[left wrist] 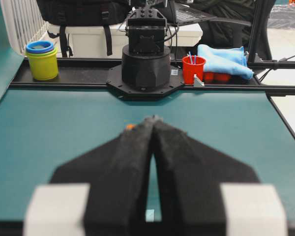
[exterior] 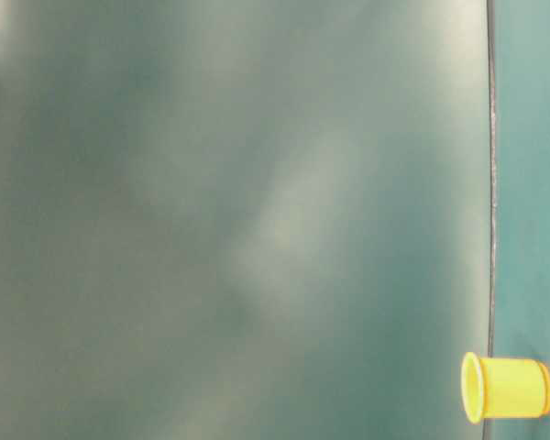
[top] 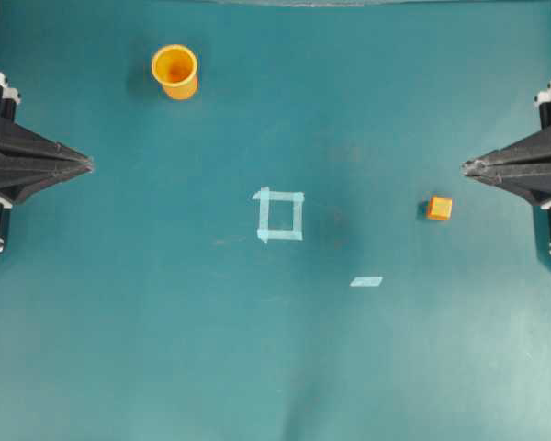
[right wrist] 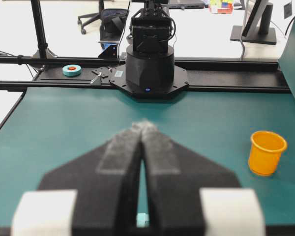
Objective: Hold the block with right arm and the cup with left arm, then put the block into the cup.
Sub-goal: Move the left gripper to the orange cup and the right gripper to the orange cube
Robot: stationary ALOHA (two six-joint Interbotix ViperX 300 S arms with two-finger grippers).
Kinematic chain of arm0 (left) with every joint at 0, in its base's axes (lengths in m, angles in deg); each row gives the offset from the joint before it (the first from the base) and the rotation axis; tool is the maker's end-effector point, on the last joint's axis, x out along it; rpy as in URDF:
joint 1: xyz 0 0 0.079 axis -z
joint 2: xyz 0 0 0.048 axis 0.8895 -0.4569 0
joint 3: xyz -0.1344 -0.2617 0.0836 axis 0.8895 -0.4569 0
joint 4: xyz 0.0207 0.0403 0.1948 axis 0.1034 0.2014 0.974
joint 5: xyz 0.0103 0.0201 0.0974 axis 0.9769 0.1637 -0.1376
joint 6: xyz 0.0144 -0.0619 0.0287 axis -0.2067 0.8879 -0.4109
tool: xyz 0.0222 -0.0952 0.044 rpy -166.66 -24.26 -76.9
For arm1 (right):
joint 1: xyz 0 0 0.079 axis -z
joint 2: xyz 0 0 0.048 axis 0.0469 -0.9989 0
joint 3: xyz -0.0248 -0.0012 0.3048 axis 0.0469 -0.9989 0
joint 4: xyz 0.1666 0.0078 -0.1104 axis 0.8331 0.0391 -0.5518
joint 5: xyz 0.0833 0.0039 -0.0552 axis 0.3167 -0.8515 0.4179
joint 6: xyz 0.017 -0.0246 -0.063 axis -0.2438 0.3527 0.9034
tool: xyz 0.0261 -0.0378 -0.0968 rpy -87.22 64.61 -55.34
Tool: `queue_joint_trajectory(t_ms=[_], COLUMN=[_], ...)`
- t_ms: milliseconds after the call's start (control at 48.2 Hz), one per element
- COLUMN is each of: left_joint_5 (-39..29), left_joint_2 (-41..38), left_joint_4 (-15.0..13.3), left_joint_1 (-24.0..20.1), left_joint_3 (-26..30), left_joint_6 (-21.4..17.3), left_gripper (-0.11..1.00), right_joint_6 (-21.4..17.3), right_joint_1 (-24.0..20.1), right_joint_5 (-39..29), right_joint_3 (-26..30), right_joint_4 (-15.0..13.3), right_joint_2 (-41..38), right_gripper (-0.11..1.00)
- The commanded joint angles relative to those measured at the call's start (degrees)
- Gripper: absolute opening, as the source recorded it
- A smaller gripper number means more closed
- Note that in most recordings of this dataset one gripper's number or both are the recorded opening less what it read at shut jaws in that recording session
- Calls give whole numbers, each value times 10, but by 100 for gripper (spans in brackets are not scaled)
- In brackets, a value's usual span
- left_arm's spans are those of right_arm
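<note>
Waiting at the frame's left and right edges, the left gripper (top: pixel 87 165) and the right gripper (top: pixel 466 167) both have their jaws pressed together and hold nothing. The small orange cube-shaped block (top: pixel 439 208) lies right of centre on the teal tabletop (top: pixel 165 349); the yellow-orange plastic cup (top: pixel 175 72) stands upright in the upper left. Each arm should first spread its jaws, then descend squarely: right over the block, left around the cup's wall.

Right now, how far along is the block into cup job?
Nothing looks done yet. The block sits loose on the table, near the right gripper, which is shut on nothing. The cup stands upright at the far left, untouched; the left gripper is shut and empty too. Nothing is in hand. Left: grasp the block, grasp the cup, drop the block in.
</note>
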Motion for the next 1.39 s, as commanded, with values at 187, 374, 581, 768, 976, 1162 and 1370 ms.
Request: queue_joint_trajectory(t_ms=[187, 374, 581, 768, 976, 1162, 1370], left_joint_5=[-129, -150, -166, -176, -179, -180, -184], left_joint_2=[-8, -8, -8, -8, -11, -84, -273], left_joint_4=[4, 4, 4, 5, 5, 5, 5], left_joint_1=[-102, -138, -147, -151, -159, -206, -241], left_joint_3=[7, 7, 6, 7, 5, 6, 63], left_joint_6=[14, 13, 5, 10, 15, 31, 47], left_gripper=[3, 17, 59, 82, 83, 83, 83], right_joint_6=[-4, -11, -12, -13, -34, -62, -81], right_joint_1=[-2, -2, -2, -1, 13, 24, 24], right_joint_5=[-69, -87, -102, -153, -244, -301, -353], right_joint_3=[23, 37, 43, 45, 45, 44, 45], right_joint_4=[2, 1, 1, 2, 2, 1, 2], right_joint_2=[-47, -87, -106, -107, -114, -139, -187], right_gripper=[0, 2, 33, 59, 63, 63, 63])
